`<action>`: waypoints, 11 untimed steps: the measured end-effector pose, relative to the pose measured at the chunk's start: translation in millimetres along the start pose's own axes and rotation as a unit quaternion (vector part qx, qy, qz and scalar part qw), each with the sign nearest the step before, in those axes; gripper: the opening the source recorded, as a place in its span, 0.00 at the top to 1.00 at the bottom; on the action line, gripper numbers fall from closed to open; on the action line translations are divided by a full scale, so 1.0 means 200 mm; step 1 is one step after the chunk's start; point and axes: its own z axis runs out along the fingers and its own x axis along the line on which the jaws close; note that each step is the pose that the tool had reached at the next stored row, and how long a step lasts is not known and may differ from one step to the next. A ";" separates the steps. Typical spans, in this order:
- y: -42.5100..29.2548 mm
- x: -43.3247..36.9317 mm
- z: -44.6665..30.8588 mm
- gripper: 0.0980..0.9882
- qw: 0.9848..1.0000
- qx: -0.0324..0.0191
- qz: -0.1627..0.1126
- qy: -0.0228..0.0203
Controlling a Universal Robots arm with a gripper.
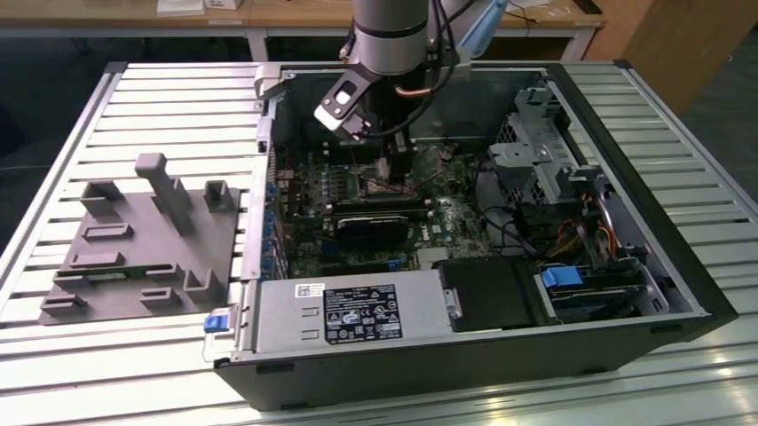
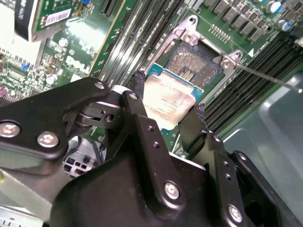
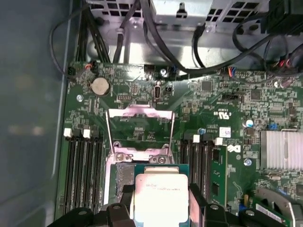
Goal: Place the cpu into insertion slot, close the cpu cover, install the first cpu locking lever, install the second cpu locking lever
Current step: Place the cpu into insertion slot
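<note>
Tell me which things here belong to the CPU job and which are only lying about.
Job: gripper, holding the cpu by the insertion slot; open cpu cover.
Lying about: grey fixture, power supply, heatsink, coin battery.

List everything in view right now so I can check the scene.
cpu: one, silvery, gripped, near slot
slot: one, black, on board
cover: one, silvery, flipped open
board: one, green, inside case
memory slots: two banks, black, flanking slot
case: one, black, on table
fixture: one, grey, exterior view's left of case
table: one, pale, slatted
arm: one, grey, over case
end effector: one, black, shut on cpu
</note>
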 end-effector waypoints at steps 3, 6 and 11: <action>-0.012 0.007 0.015 0.51 1.000 0.000 0.000 0.000; -0.020 0.017 0.027 0.51 1.000 0.000 0.000 0.000; -0.022 0.032 0.048 0.51 1.000 0.000 0.000 0.000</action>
